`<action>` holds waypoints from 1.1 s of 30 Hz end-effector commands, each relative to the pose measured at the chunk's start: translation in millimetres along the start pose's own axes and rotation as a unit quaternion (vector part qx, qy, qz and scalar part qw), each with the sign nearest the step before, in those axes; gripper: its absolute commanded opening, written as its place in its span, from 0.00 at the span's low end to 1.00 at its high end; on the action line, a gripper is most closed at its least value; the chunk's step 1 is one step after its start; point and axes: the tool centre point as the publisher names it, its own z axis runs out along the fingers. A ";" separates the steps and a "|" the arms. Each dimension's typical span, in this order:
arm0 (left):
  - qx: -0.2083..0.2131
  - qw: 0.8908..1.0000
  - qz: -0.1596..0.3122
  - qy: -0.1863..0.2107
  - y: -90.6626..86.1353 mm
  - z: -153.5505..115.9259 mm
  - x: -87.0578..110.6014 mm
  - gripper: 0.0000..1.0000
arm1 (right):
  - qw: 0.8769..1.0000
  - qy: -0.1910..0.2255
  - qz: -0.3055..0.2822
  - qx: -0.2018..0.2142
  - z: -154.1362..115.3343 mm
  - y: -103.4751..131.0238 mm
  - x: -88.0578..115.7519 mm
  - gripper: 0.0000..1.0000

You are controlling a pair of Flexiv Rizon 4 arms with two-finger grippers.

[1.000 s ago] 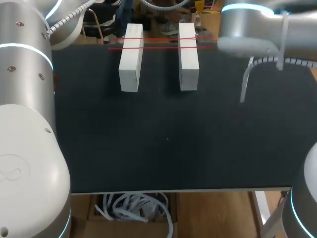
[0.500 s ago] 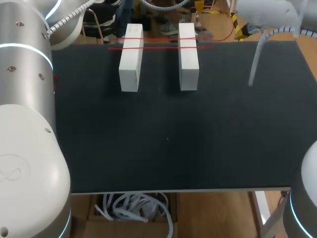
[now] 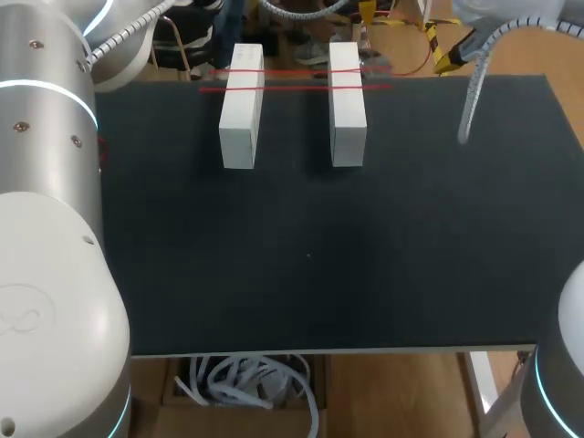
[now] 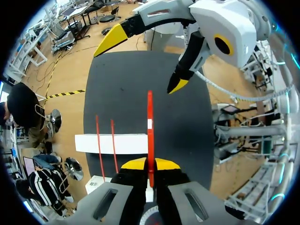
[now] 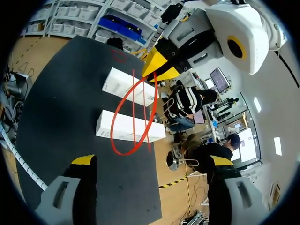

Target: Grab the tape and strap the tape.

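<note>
Holds the red tape loop (image 4: 150,140) in the left gripper (image 4: 150,165), both yellow tips closed on it from 2 sides. Shows that loop edge-on ahead of the fingers, crossing a white block just beside 2 stretched red tape strands; touching the block or not, cannot tell. Carries the right gripper (image 5: 152,160) with fingers spread wide and nothing between them, facing the left gripper from beyond the loop.

On the black tabletop (image 3: 310,255), at 12 o'clock: left white block (image 3: 241,109) and right white block (image 3: 347,105), side by side and apart, long sides running toward 6 o'clock. Across the far ends of both: far strand (image 3: 246,71) and near strand (image 3: 347,88). At 1 o'clock: right arm (image 3: 511,14). At 9 o'clock: left arm (image 3: 46,182).
</note>
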 end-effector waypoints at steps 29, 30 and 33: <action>-0.128 0.905 -0.403 0.044 323.8 -30.7 18.7 0.00 | 0.999 0.040 -0.001 -0.001 -1.5 -0.8 -3.5 1.00; -0.128 0.905 -0.403 0.044 323.8 -30.7 18.7 0.07 | 0.999 0.040 -0.001 -0.001 -1.5 -0.8 -3.5 1.00; -0.128 0.905 -0.403 0.044 323.8 -30.7 18.7 1.00 | 0.999 0.040 -0.001 -0.001 -1.5 -0.8 -3.5 1.00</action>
